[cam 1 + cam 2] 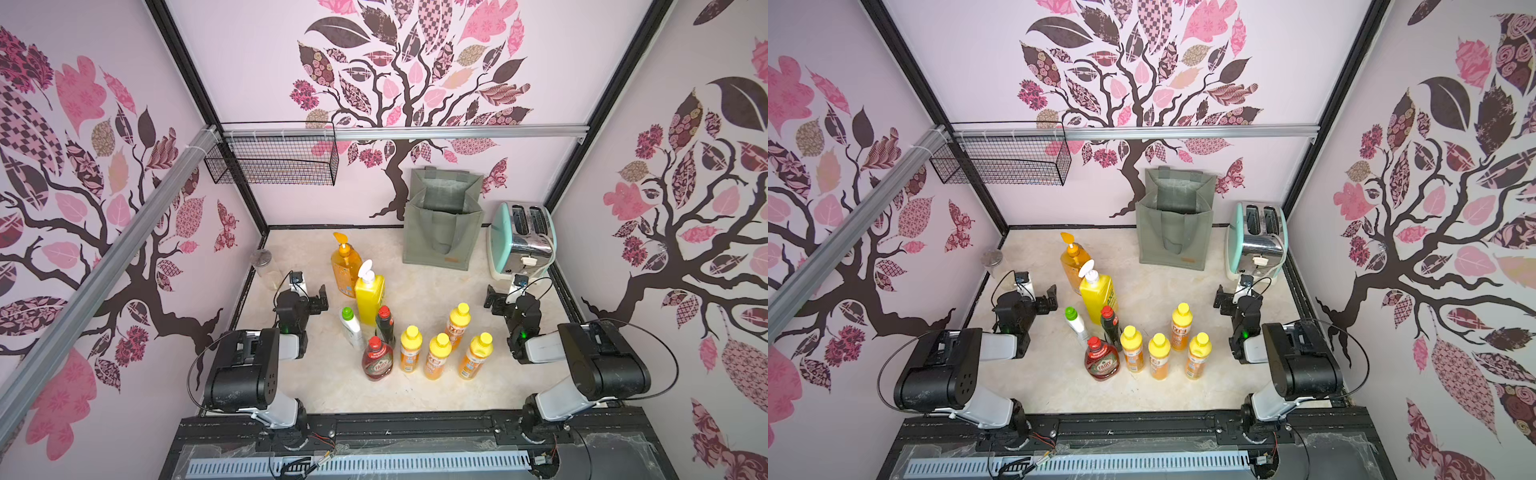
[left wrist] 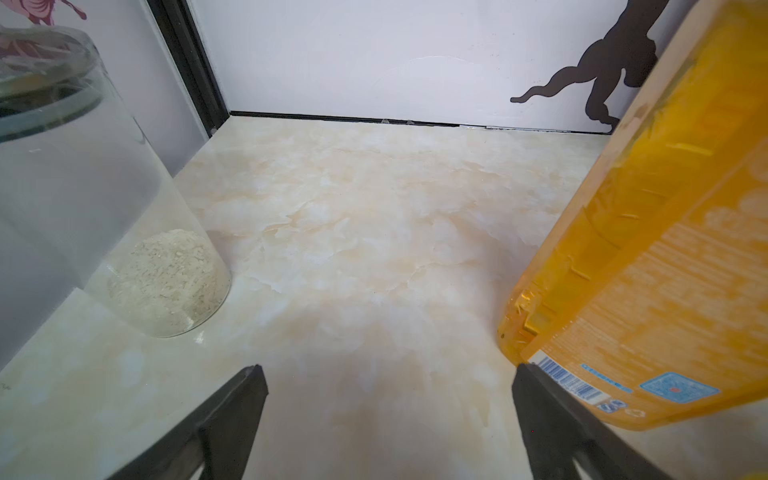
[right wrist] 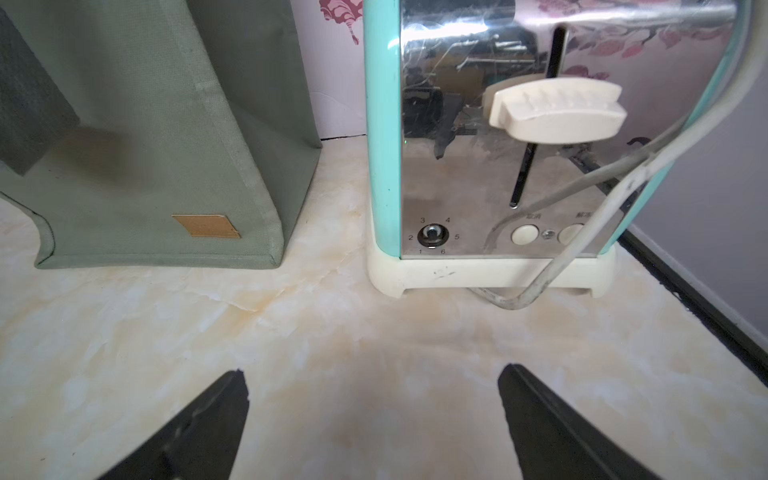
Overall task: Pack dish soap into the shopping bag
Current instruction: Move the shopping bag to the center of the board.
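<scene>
The dish soap bottles stand upright mid-table: an orange pump bottle (image 1: pixel 346 264), a yellow pump bottle (image 1: pixel 369 297), a white green-capped one (image 1: pixel 351 326), a dark red-capped one (image 1: pixel 385 324), a red Fairy bottle (image 1: pixel 377 360) and several small orange yellow-capped ones (image 1: pixel 438 357). Behind them, at the back wall, the grey-green shopping bag (image 1: pixel 442 226) stands open. My left gripper (image 2: pixel 390 368) is open and empty, just left of the orange pump bottle (image 2: pixel 648 249). To the right of the bottles, my right gripper (image 3: pixel 372 370) is open and empty, facing the toaster.
A teal and chrome toaster (image 3: pixel 478 166) with a loose cord stands right of the bag. A clear glass jar (image 2: pixel 83 187) sits by the left wall. A black wire basket (image 1: pixel 276 160) hangs on the back rail.
</scene>
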